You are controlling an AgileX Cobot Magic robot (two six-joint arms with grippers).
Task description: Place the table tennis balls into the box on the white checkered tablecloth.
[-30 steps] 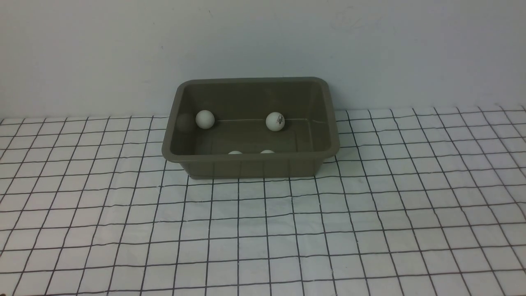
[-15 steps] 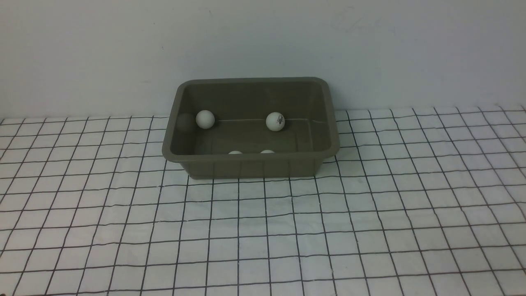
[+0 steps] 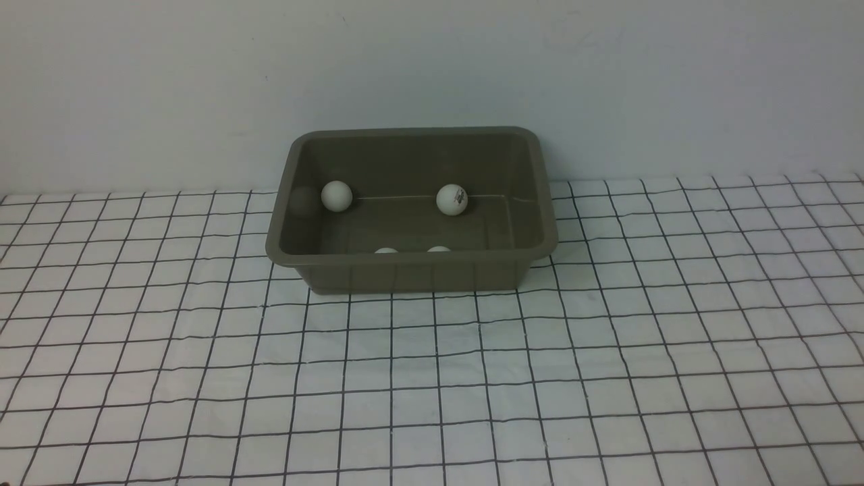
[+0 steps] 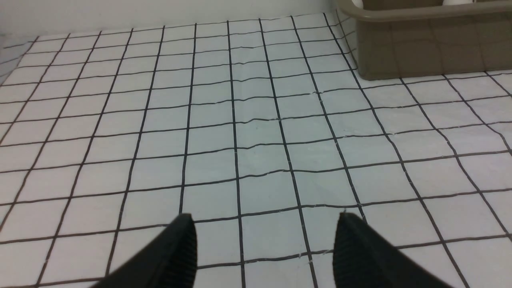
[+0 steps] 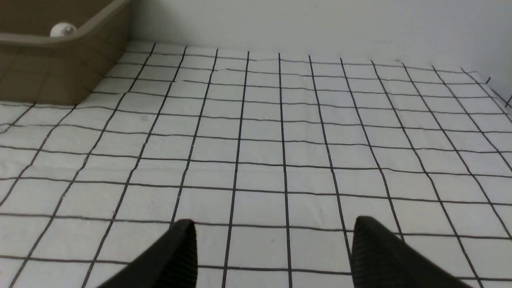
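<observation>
Between the tips of your left claw (image 4: 264,240) and your right claw (image 5: 274,244) lies only bare white checkered tablecloth (image 3: 432,378); both stand apart, gripping nothing. Ahead of them, well clear, sits the box (image 3: 412,270), with all four table tennis balls (image 3: 336,196) inside it.
</observation>
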